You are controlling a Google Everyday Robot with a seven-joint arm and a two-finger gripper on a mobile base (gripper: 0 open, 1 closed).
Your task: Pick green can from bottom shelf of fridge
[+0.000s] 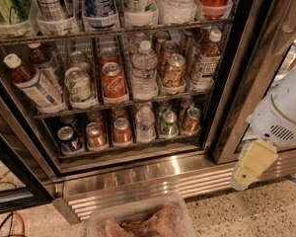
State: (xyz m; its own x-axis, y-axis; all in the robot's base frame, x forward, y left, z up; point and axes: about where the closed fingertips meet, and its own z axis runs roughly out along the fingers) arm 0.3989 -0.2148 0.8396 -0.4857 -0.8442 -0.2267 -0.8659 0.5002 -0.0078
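Green can (168, 124): small dark green aluminium drink can with pale markings and a silver pull-tab top; upright, untouched, in its lane on the lowest tier.
Can's place: near the front edge, between a small clear water bottle (145, 124) on its left and an orange-brown can (191, 120) on its right; another can close behind it, too dim to identify.
Bottom shelf (138, 149): short wire-rack tier with a steel front lip; also carrying a red can (122, 131), a copper-coloured can (95, 136) and a blue-and-silver can (68, 139) further left.
Tier above: red Coca-Cola can (113, 83), pale green-and-white can (79, 86), tall clear water bottle (144, 72), gold-brown can (173, 71), brown bottles at either end.
Fridge (239, 83): large glass-door drinks cooler, dark door frames, ribbed stainless base; can's section apparently open to the front, though not certain.
Gripper (252, 164): cream-coloured end piece under a white rounded arm housing, low at the right, outside the dark door post, well apart from the green can and not inside the shelf opening.
Jaws: cannot tell whether released or clenched; nothing seen held.
Done so far: nothing of the pick itself, judging by the can in its lane; arm merely near the fridge.
Left to do: reach leftward past the post into the low tier, close on the green can between its neighbours, draw it out.
Foreground: clear plastic tub (138, 218) with brownish contents at the bottom edge, speckled floor around it.
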